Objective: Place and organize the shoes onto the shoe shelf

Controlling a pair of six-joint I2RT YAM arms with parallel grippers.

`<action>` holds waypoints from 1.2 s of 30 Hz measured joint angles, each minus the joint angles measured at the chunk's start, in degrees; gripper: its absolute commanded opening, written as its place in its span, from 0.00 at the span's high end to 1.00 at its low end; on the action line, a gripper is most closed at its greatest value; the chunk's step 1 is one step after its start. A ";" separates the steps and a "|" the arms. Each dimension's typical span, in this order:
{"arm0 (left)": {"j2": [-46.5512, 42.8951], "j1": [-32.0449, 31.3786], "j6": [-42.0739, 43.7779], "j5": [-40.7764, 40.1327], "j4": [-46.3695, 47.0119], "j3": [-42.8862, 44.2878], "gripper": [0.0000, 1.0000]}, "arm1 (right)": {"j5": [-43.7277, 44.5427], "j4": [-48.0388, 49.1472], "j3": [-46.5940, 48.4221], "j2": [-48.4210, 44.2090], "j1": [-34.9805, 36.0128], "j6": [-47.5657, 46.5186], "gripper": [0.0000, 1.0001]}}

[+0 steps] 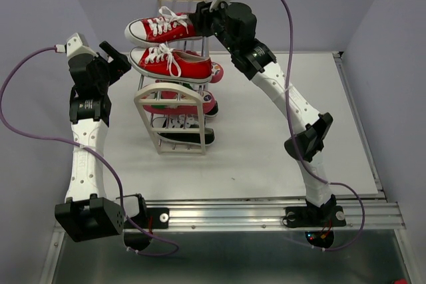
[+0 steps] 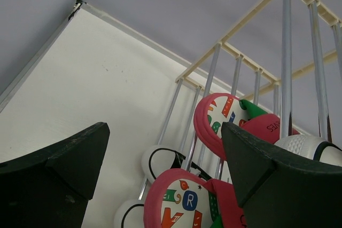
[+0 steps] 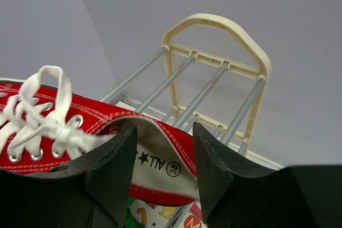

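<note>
Red canvas takes up the upper part of the shelf [image 3: 214, 20]. One red sneaker [image 1: 160, 28] lies across the top rods and its partner [image 1: 172, 63] sits just in front of it on the same tier, both with toes to the left. Under them the pink flip-flops [image 1: 180, 101] fill the middle tier, and the black sneakers [image 1: 188, 134] sit low down near the bottom (from above they are partly hidden behind the near end frame).

The right gripper [image 3: 163, 129] is at the heel of the farther red sneaker. Its jaws stand apart on either side of the heel rim, with the printed insole showing between them. I judge that the shoe is resting on the rods and not hanging in a grip. The left gripper [image 1: 118, 59] hovers just to the left of the shelf with its jaws wide and nothing in them, looking in at the flip-flops.

No shoe is visible lying off the shelf, so the placing looks nearly done. What seems left is backing the right arm away, and perhaps squaring up the red pair, which overhangs on the left.

The shelf stands towards the far side of a plain white table [image 1: 266, 157]. Lavender-grey walls close in on three sides, and a metal rail [image 1: 266, 214] runs along the near edge.
</note>
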 measured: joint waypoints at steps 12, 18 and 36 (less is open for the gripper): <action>-0.02 -0.02 0.02 -0.59 -0.13 -0.02 0.01 | 4.66 0.13 -0.28 0.00 -0.22 1.62 0.46; -0.11 -0.02 0.04 -1.31 -0.22 0.00 0.01 | 5.03 0.39 -1.27 0.00 -0.22 1.88 0.24; -3.02 -0.02 0.46 -2.82 -0.17 2.25 0.01 | 6.62 17.38 -5.44 0.22 -0.98 5.09 0.07</action>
